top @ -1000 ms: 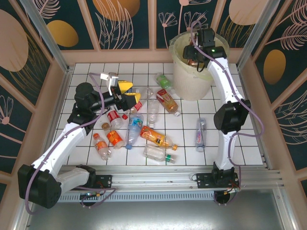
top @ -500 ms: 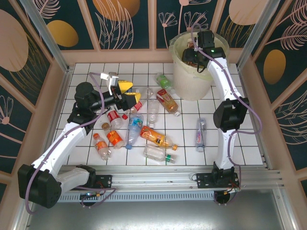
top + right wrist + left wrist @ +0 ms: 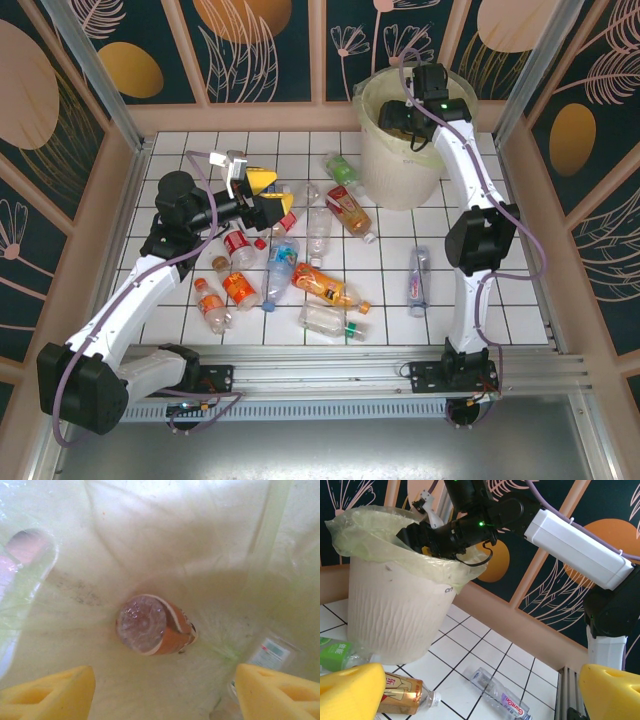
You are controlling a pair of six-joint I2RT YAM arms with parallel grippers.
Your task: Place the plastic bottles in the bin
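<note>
1. Right gripper (image 3: 162, 692): the yellow fingertips (image 3: 50, 690) sit at the two lower corners of the wrist view, spread wide. Nothing is between them and nothing is held.
2. Straight below the right gripper, inside the bin (image 3: 150, 540), is the orange-labelled bottle (image 3: 152, 630). It is seen end-on, resting on the pale yellow liner and clear of both fingers.
3. A second bottle (image 3: 272, 652), clear with a pale teal label, lies lower in the bin, just past one fingertip. It is blurred and partly veiled by the liner.
4. Top view: the right gripper (image 3: 397, 113) hangs over the bin (image 3: 395, 180), within the line of the rim.
5. Left gripper (image 3: 272, 197): jaws fully spread and empty. It hovers low over the tiled floor (image 3: 300, 150), well apart from the bin.
6. Left wrist view: the left gripper (image 3: 480, 695) faces the bin (image 3: 390, 610), which stands upright with the liner folded over its rim. The right gripper (image 3: 420, 535) reaches over that rim.
7. Ahead of the left gripper:
   - An amber bottle (image 3: 402, 695) lies just beside one finger.
   - A green-labelled bottle (image 3: 335, 652) lies at the foot of the bin.
   - A clear blue-labelled bottle (image 3: 502, 700) lies on the tiles farther out, between the fingers' lines.
8. Top view: the loose bottles (image 3: 325, 285) lie scattered on the floor, mostly beneath and on the near side of the left gripper.
</note>
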